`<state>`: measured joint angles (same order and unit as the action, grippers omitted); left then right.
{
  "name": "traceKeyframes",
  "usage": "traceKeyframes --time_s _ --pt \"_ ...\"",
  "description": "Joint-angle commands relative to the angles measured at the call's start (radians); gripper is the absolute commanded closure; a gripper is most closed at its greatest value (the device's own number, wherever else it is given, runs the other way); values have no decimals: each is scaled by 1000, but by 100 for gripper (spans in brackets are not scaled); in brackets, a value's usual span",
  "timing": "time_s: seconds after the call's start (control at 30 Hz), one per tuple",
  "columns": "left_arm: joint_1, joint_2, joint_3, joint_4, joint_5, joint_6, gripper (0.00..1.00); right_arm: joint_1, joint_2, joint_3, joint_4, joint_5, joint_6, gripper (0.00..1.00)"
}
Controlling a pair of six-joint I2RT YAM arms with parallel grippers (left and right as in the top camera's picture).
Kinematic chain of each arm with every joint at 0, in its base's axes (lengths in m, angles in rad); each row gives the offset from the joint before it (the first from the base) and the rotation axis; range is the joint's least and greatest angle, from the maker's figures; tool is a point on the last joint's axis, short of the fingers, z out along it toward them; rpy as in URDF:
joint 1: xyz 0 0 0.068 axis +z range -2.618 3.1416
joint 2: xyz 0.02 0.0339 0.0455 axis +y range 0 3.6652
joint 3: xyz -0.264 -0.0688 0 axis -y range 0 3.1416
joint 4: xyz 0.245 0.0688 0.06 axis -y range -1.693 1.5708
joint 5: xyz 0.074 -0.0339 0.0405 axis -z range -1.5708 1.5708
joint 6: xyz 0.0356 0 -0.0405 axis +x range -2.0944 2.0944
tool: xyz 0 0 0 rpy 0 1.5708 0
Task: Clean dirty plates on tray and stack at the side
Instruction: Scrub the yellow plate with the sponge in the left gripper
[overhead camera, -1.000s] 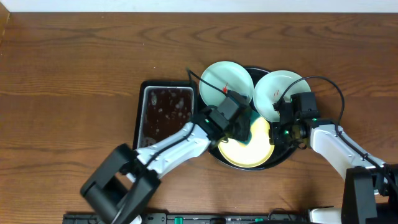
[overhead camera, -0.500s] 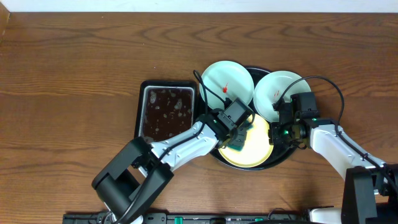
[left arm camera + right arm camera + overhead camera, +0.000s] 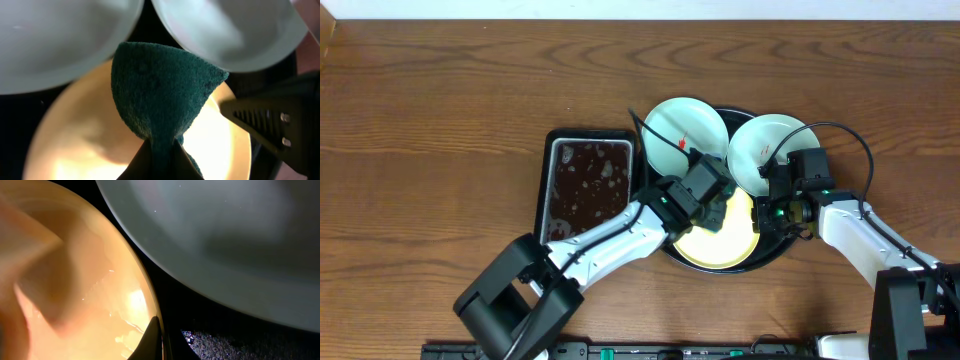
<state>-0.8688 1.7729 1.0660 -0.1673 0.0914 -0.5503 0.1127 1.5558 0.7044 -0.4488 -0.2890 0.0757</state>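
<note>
A round black tray (image 3: 732, 113) holds three plates: a pale blue-green plate (image 3: 670, 130) with red specks at back left, a second blue-green plate (image 3: 760, 150) at back right, and a pale yellow plate (image 3: 715, 252) in front. My left gripper (image 3: 710, 198) is shut on a dark green sponge (image 3: 160, 85), which presses on the yellow plate (image 3: 75, 140) near its far edge. My right gripper (image 3: 770, 215) is shut on the yellow plate's right rim (image 3: 145, 295); the fingers (image 3: 157, 342) pinch it above the tray floor (image 3: 210, 330).
A rectangular metal pan (image 3: 585, 180) of dark liquid stands directly left of the tray. Brown wooden table surrounds both. The right gripper's finger (image 3: 270, 120) shows at the right of the left wrist view, close to the sponge.
My left gripper has shifted the sponge a little across the yellow plate, toward the front and then back up to the right. The right gripper and the plates have not moved.
</note>
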Motion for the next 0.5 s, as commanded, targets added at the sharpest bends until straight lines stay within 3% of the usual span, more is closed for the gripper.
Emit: traceKeyframes --time_s 0.0,0.27,0.47 --pt "-23 39 -3 2 -1 -9 92 -6 13 11 2 11 6 99" --pt "-49 72 -4 -10 -3 -6 92 -6 13 11 -1 10 6 99" --pt "-35 92 -6 -80 -164 41 92 -6 13 11 -5 10 6 99"
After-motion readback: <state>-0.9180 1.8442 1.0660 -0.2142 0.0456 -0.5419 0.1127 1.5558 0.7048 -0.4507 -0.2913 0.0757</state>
